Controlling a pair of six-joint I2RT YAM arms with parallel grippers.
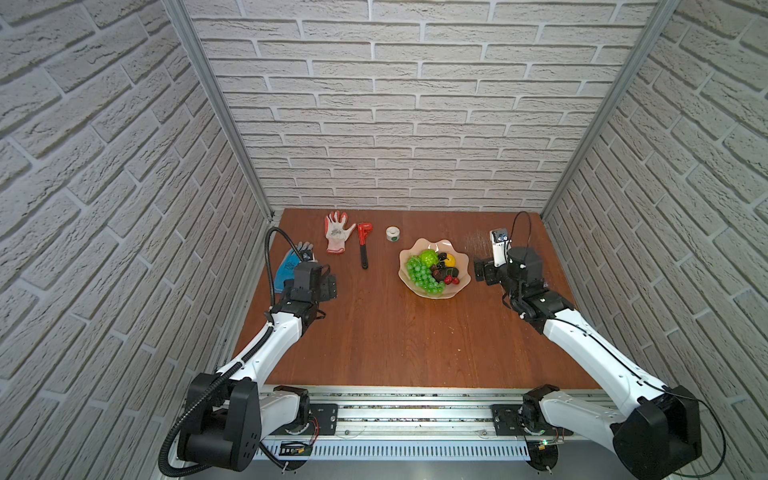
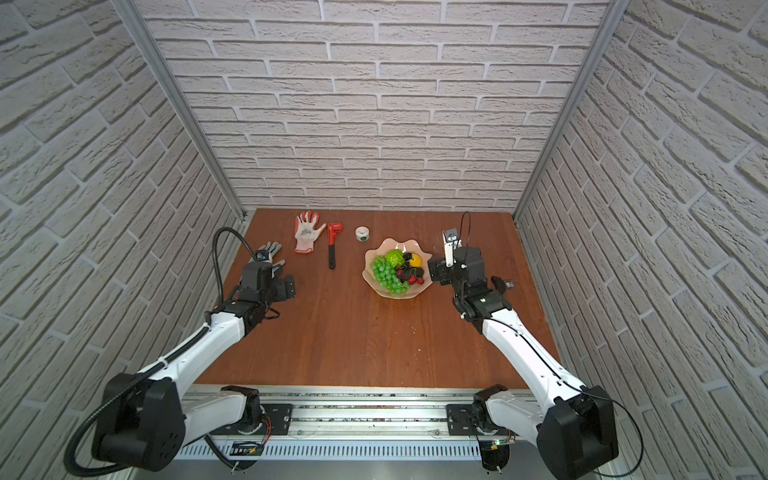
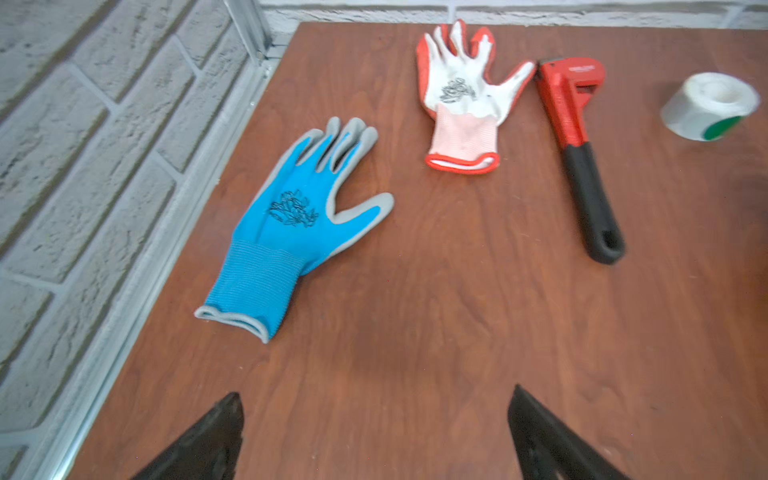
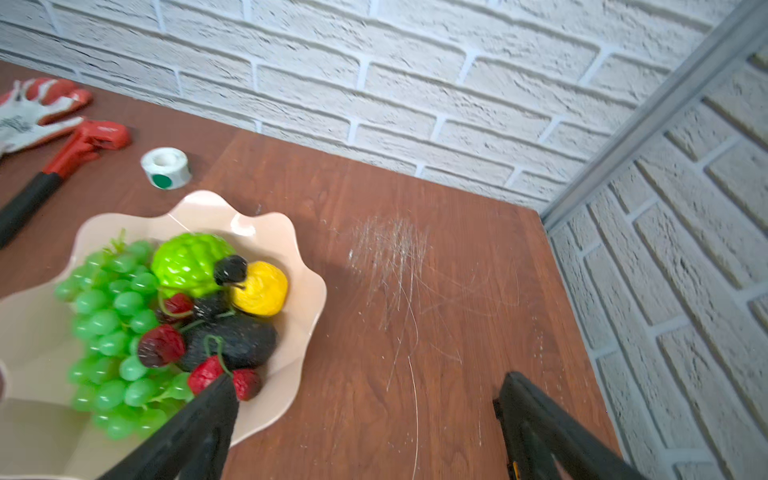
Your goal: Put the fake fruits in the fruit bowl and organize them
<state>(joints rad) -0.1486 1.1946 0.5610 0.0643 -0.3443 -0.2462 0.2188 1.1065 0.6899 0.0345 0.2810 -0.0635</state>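
Left gripper [image 3: 376, 392] and right gripper [image 4: 369, 376] agape, empty; fruit bowl [image 4: 306, 316] full: grapes [image 4: 108, 324], green ball [image 4: 189, 264], avocado [image 4: 243, 340], lemon [image 4: 262, 289], cherries [image 4: 162, 345].

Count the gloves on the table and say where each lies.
2. The blue glove lies by the table's left edge; the red-and-white glove lies farther back, just left of the red wrench.
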